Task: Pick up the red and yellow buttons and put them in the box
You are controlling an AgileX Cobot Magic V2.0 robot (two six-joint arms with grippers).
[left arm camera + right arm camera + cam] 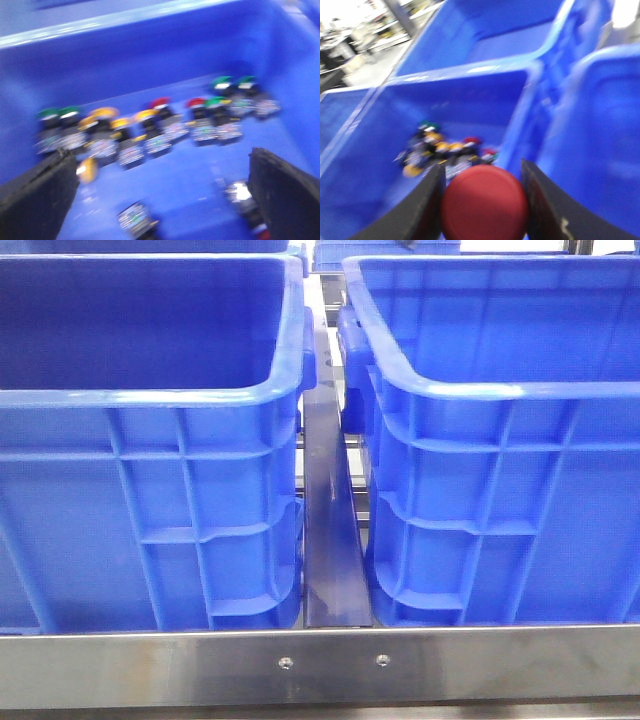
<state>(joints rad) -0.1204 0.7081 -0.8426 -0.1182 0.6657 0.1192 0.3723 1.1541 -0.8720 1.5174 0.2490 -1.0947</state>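
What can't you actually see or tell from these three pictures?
- Front view: neither arm shows; the left crate and right crate hide their contents behind tall walls.
- Left wrist view: motion blur smears the pile of buttons; labels are unreadable. The left gripper is cut off by the edge.
- Right wrist view: the right gripper holds a red button, which blocks whatever lies beneath it.

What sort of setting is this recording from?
Probably a workshop or parts-sorting station: large ribbed blue plastic crates on a steel-edged bench, and a heap of coloured push buttons, with a cluttered work area behind.
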